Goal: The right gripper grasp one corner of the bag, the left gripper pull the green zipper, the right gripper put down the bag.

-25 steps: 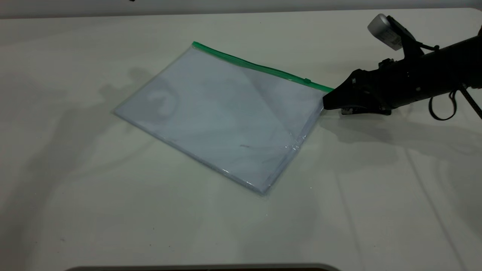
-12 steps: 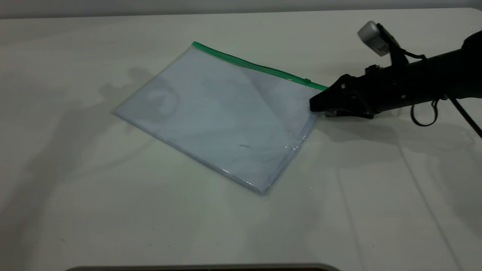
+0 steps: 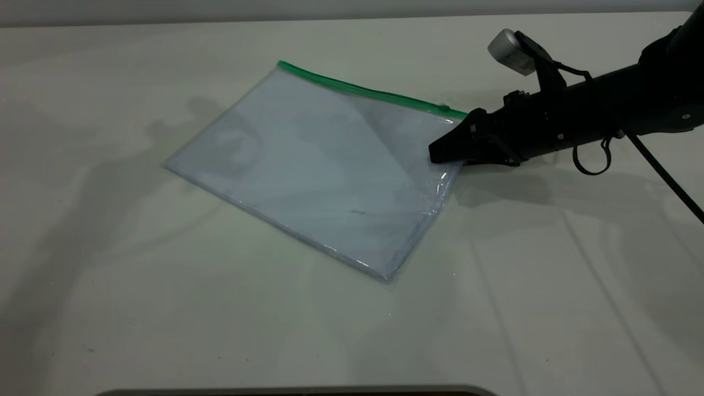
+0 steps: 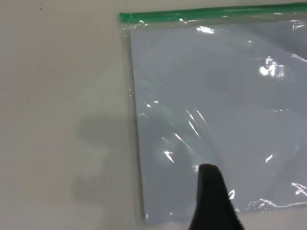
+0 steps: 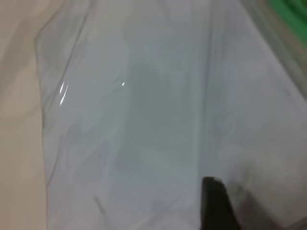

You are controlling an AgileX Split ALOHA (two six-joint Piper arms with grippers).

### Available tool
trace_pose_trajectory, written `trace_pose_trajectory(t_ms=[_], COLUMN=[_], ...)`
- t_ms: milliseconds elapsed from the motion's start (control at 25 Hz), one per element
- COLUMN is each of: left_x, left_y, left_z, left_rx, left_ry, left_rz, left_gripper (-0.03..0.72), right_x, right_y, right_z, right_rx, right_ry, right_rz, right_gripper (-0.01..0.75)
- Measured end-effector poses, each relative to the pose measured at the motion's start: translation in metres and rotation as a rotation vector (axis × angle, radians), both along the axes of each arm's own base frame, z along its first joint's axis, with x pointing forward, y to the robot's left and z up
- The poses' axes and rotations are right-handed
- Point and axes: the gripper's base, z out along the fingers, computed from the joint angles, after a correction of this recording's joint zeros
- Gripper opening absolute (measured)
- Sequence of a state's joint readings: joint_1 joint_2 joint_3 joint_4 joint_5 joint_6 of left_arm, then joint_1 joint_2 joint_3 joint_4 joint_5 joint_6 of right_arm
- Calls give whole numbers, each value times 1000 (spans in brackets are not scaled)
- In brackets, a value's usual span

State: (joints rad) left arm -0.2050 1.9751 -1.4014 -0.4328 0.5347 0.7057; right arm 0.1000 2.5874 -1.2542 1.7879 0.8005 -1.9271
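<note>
Smooth off-white desk (image 3: 165,308) carries one flat, rectangular clear plastic bag (image 3: 319,176) of pale bluish sheets, glossy and slightly creased. One bright green zipper (image 3: 363,91) strip edges its far long side. One right claw (image 3: 440,154), black and pointed, overlaps the bag's near-zipper corner; its grip cannot be told.

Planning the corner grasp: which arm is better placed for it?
Right. Its claw already lies over the bag at the corner by the zipper; the left claw hangs above the opposite end.
</note>
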Motion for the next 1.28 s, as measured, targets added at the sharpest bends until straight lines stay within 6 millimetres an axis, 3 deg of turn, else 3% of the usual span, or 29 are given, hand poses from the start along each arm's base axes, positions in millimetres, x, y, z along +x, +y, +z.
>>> trace_pose_trajectory(t_ms=[200, 320, 480, 640, 760, 960, 1280], left_x=[1, 2, 3, -2, -5, 6, 21], left_y=[0, -1, -5, -26, -46, -74, -102], left_z=[-3, -17, -38, -43, -44, -49, -51], left_rx=[2, 6, 18, 48, 68, 77, 143], left_ry=[8, 40, 83, 67, 39, -6, -136], left_rz=[0, 2, -14, -131, -237, -328, -591], left_gripper=[536, 536, 536, 536, 536, 536, 536], right_x=[2, 6, 6, 5, 6, 11, 15], right_y=[0, 2, 3, 4, 7, 21, 31], right_z=[1, 4, 5, 12, 24, 51, 75], right_rx=[5, 27, 42, 33, 17, -10, -98], right_ry=[1, 0, -2, -9, -38, -142, -318], right_rz=[-6, -15, 3, 67, 117, 179, 292], right_gripper=[193, 46, 35, 35, 35, 35, 35])
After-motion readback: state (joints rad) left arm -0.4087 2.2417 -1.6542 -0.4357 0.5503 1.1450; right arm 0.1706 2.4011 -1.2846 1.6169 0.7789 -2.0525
